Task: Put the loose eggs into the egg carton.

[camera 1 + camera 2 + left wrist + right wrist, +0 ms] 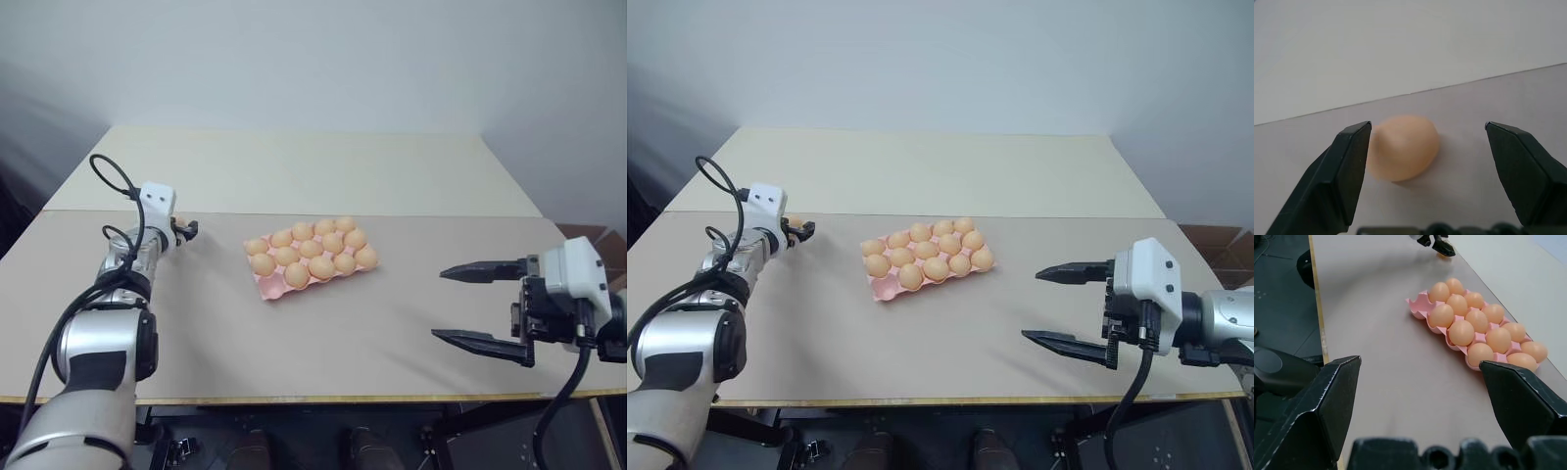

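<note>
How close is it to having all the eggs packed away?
Nearly done, it seems. The pink egg carton already looks almost full of eggs; from here I can tell that one cup is free. In hand: one loose egg lies on the table between the open fingers of the left end effector, not yet gripped. The right end effector hovers open, holding nothing. Left: grasp that egg and place it.

Egg count from my end: fifteen eggs total, one carton

I count fourteen eggs (310, 249) sitting in the single pink egg carton (1419, 303): five in the back row, five in the middle, four in the front. That leaves one empty cup (272, 285) out of fifteen, at the corner. Then there's just one loose egg (1403, 154) out on the table, so one egg, one free cup.
</note>
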Tool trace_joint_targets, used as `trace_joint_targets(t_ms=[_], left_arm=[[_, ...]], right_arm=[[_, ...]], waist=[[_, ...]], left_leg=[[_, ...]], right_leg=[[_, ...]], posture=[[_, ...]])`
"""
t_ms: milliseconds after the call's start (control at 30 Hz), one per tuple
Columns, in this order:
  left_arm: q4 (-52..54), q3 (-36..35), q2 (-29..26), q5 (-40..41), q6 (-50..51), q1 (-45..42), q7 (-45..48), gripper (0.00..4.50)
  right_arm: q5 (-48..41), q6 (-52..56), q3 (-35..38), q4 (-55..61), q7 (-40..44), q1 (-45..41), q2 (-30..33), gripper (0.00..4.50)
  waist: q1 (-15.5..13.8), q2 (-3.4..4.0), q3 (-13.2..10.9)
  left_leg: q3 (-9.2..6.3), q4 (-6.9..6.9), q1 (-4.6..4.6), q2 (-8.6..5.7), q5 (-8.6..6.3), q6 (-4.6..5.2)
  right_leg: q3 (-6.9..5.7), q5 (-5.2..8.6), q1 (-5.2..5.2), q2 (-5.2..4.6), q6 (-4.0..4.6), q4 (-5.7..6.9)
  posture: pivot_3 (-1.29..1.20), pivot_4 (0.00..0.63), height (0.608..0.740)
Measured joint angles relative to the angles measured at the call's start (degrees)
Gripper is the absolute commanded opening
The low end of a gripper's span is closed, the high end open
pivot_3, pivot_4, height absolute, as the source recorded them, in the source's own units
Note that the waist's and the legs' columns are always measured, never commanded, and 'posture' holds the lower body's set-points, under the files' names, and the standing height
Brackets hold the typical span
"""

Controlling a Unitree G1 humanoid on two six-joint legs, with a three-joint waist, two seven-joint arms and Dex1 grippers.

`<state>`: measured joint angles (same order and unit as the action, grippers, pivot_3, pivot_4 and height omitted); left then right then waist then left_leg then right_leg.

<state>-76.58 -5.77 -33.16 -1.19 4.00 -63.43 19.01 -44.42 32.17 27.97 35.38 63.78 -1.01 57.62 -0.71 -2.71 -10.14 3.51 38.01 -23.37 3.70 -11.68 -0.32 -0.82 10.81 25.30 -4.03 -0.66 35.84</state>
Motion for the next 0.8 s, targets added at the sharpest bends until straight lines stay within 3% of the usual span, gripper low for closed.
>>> trace_joint_targets(t_ms=[167,500,567,800], left_arm=[[-0.21,0.17,0.04,-1.79,2.55,0.0,-0.69,4.04],[4.06,0.94,-0.91,-2.49,8.82,1.96,7.34,4.04],[8.71,0.36,-1.68,-0.89,12.78,3.92,10.39,4.04],[50.47,-2.82,-5.41,5.4,37.47,25.38,14.16,4.04]], right_arm=[[-1.51,0.74,0.23,1.08,-1.86,-0.15,0.18,4.5],[-1.75,0.71,1.91,1.64,-1.92,0.61,0.61,4.5],[-1.51,0.68,1.91,1.46,-1.91,0.62,0.61,4.5],[-1.34,0.58,1.85,1.3,-2.48,0.21,0.58,4.5]], waist=[[-0.04,0.0,0.0],[-0.01,-0.02,0.01],[0.01,-0.02,0.01],[0.99,-0.02,0.01]], left_leg=[[0.0,0.0,0.06,-0.06,0.0,0.0],[-0.01,0.0,0.05,-0.19,0.0,0.0],[-0.01,0.0,0.04,-0.18,0.0,0.0],[-0.02,-0.03,0.03,-0.12,-0.02,-0.01]], right_leg=[[0.0,0.0,-0.06,-0.07,-0.01,0.01],[-0.02,0.02,-0.07,-0.22,-0.04,0.0],[-0.02,0.02,-0.06,-0.22,-0.04,0.0],[0.03,0.05,-0.01,-0.18,-0.07,0.05]], posture=[[0.0,0.15,0.74],[0.0,0.15,0.74],[0.0,0.15,0.74],[0.0,0.15,0.74]])
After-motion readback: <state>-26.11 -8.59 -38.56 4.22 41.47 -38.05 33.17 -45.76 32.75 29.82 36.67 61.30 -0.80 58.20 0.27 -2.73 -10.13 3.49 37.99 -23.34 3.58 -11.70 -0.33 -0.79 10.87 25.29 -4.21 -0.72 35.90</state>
